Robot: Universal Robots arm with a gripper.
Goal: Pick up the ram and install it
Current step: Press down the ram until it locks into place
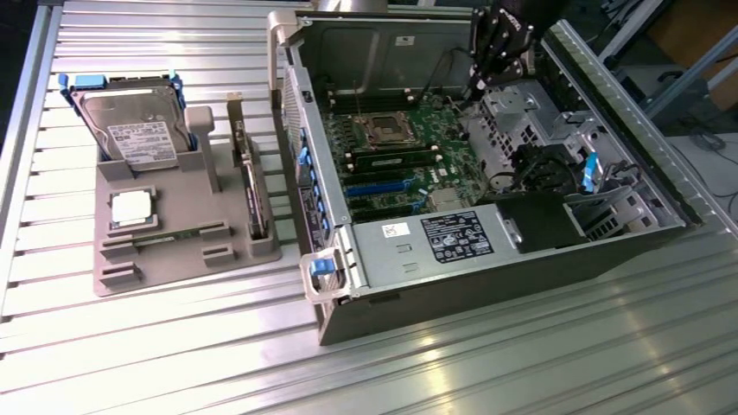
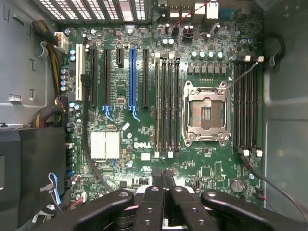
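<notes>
1. Nearest me, on the ribbed metal table point(image 1: 519, 346), the computer case point(image 1: 346, 320) lies on its side with its panel off. That way the motherboard point(image 1: 398, 186) faces up and can be reached from above.
2. Beside it, at the exterior view's left, a grey tray point(image 1: 150, 281) keeps the parts in fitted recesses, each at a known spot. The ram point(image 1: 173, 235), as I judge that thin green stick to be, lies flat in a long groove just in front of the square processor chip point(image 1: 130, 207). It is well apart from the gripper and not yet picked up.
3. Farther back on the tray stand the expansion card point(image 1: 251, 194) and the hard drive point(image 1: 138, 130), both held upright.
4. Over the far end of the case hangs the gripper point(image 2: 162, 174), its jaws clenched together on nothing, looking straight down at the board. The memory slots point(image 2: 167, 103) run beside the empty processor socket point(image 2: 206, 113); whether any slot is filled I cannot tell.
</notes>
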